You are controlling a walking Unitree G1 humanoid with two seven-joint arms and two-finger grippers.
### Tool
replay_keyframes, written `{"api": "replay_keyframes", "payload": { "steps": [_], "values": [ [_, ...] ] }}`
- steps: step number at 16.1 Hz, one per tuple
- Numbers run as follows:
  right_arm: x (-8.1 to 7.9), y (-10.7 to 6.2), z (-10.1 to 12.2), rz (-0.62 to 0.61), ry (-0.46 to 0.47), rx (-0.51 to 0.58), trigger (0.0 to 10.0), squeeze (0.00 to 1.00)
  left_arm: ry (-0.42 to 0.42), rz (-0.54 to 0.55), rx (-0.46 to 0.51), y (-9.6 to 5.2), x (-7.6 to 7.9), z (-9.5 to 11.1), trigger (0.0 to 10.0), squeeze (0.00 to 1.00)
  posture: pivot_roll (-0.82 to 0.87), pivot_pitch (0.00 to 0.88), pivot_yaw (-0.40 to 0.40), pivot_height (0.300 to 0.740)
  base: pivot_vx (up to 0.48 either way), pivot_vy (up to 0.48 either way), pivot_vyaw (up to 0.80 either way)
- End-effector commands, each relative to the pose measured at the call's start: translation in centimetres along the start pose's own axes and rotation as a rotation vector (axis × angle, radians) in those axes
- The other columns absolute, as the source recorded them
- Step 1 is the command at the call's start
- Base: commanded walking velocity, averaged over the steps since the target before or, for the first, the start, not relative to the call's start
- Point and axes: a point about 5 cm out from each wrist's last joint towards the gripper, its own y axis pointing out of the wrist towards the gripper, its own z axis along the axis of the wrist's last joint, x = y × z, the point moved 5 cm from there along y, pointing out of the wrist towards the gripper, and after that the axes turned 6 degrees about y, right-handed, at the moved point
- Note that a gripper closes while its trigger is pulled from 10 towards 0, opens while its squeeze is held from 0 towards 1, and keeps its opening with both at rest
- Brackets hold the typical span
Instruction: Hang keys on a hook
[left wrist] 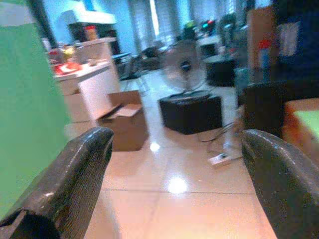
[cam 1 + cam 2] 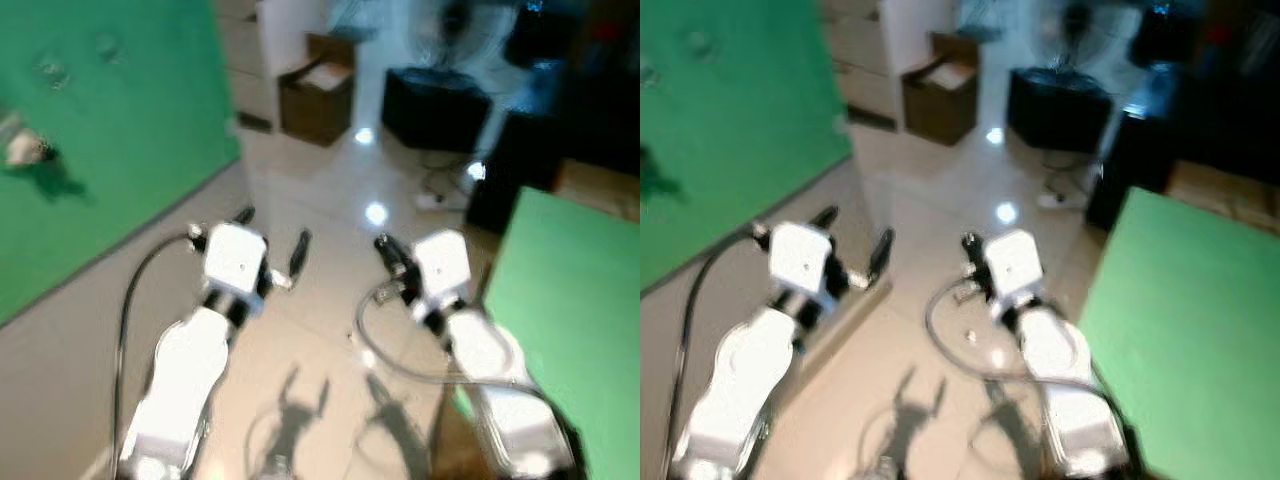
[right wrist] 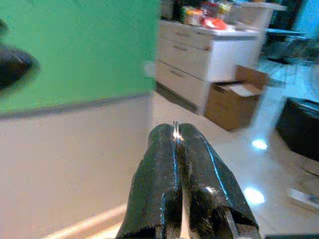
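A: Glossy tiled floor, pale, with lamp glare on it. Whole head view is soft with blur. Far left stands a green wall over a grey lower band.

B: Anything on that wall?

A: Small dark smudges near its upper left and a pale blob at the left edge. Too blurred to say whether they are hooks, keys or something else. I cannot place the keys anywhere for certain.

B: Left arm?

A: White, raised in front. Left gripper has its two black fingers spread wide with nothing between them; the wrist view looks straight through the gap at the floor.

B: Past it?

A: A brown cardboard box, flaps up, by a white cabinet whose top carries some red and yellow clutter, unreadable. Next a low black box with a standing fan on top of it. A white power strip lies on the tiles with its cable trailing.

B: Right arm?

A: Also raised. Right gripper is clenched, pads pressed flat together. A thin bright line shows at the seam of the tips; cannot tell whether it is something pinched or just glare.

B: Right side?

A: A green panel, cut off by the frame's edge. Dark furniture beyond it, details lost.
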Motion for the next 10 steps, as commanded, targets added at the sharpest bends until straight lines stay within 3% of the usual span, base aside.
{"api": "replay_keyframes", "payload": {
  "steps": [1,10],
  "values": [
    [0.56,-0.29,-0.13,-0.019,-0.001,-0.004,10.0,0.00,-0.012,-0.017,0.006,0.19,0.44,0.23,10.0,0.00,0.03,0.000,0.034,0.740,0.000,0.000,0.80],
    [0.45,-0.05,-0.17,-0.010,0.002,-0.003,10.0,0.00,-0.035,-0.018,-0.002,0.39,0.49,0.11,10.0,0.00,0.04,0.000,0.027,0.740,0.264,0.000,0.80]
  ]
}}
